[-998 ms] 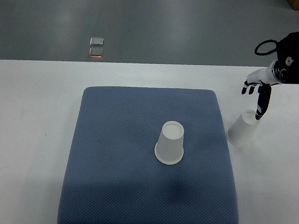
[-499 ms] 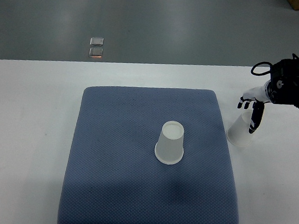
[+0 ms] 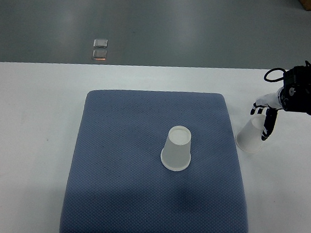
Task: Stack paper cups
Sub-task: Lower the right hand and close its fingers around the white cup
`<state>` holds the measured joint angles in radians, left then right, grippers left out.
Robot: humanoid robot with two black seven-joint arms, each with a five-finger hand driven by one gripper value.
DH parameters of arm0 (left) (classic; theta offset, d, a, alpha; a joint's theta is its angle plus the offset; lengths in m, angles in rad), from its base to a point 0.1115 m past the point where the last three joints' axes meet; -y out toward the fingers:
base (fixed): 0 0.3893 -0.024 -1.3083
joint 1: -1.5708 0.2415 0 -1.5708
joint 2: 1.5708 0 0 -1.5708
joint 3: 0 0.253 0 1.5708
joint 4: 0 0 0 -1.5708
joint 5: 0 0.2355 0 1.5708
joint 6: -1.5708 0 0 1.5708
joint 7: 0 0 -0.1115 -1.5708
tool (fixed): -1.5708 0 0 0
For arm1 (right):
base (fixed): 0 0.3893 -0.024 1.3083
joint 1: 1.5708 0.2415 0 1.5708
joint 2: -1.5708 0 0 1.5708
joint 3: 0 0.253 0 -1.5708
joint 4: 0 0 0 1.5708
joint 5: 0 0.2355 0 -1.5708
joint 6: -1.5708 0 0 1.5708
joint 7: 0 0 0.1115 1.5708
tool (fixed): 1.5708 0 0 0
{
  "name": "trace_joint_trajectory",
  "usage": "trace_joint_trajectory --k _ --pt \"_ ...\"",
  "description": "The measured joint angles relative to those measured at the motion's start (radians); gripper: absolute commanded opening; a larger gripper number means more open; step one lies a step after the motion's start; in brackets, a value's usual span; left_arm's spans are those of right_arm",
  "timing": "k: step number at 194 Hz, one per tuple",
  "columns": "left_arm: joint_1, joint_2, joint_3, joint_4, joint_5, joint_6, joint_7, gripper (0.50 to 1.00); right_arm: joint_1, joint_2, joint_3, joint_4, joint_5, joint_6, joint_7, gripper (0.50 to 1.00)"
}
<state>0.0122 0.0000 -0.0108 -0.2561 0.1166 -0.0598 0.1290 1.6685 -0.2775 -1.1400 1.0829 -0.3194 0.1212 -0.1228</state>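
Paper cup point(image 3: 250, 138) directly under right robot hand point(image 3: 264, 117)

1. The right hand point(image 3: 263, 118) covers the top of the paper cup point(image 3: 250, 138) standing on the tabletop point(image 3: 27, 137); whether the fingers point(image 3: 267, 127) actually touch it cannot be told.
2. The right arm point(image 3: 307, 95) is cut off by the picture's right edge.
3. The tabletop runs out of the picture at its lower edge and both sides.
4. Two small square things point(image 3: 100, 49) on the floor point(image 3: 181, 25) are too small to identify.
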Motion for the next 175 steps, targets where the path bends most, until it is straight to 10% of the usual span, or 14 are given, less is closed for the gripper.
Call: trace_joint_trajectory --k 65,175 --pt "0.000 0.000 0.000 0.000 0.000 0.000 0.000 1.000 0.001 0.000 0.023 0.003 0.003 0.002 0.000 0.897" --pt "0.001 0.000 0.000 0.000 0.000 0.000 0.000 1.000 -0.018 -0.003 0.023 0.011 -0.001 -0.007 0.005 0.652"
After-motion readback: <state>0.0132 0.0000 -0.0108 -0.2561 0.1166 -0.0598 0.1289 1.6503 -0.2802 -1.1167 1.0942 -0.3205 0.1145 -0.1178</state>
